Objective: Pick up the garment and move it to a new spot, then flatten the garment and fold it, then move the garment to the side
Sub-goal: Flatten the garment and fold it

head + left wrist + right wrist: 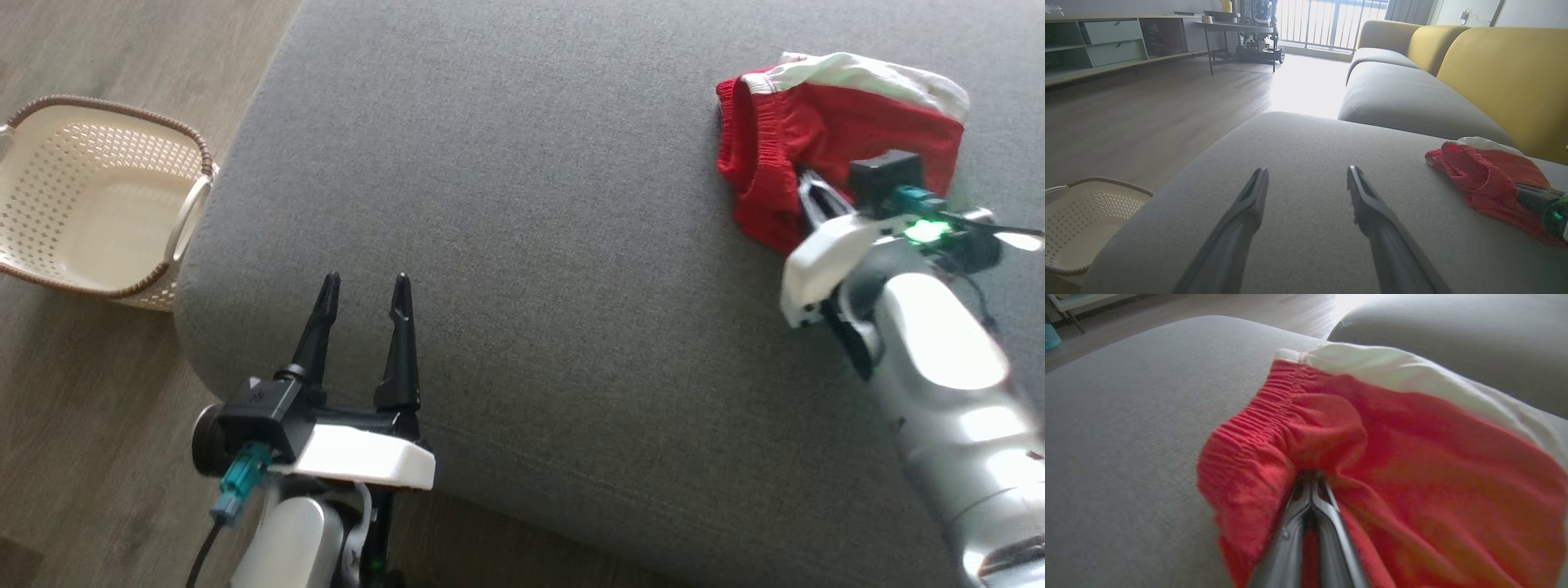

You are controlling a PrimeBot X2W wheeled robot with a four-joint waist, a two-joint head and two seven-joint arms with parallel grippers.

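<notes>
Here, the red shorts [824, 122] are lying bunched on the grey sofa cushion [522, 204], out toward 2 o'clock in the head view, with their white panel [865, 77] showing along the far edge, at 12 o'clock of the heap. The right gripper [1311, 477] is reaching into the heap from 5 o'clock. Its two dark fingers are pressing together with red cloth caught between them, just below the gathered elastic waistband [1274, 400]. The right wrist view is a little blurred, so the shorts seem to be resting on the cushion rather than hanging free, though that is hard to tell. The left gripper [366, 286] is hovering at 7 o'clock over the near corner of the cushion, well apart from the shorts. Its fingers are standing wide apart and pointing toward 12 o'clock, with nothing between them. A cream perforated laundry basket [122, 106] with a brown woven rim is sitting on the wooden floor [82, 49] at 9 o'clock, just beside the cushion's rounded corner.
</notes>
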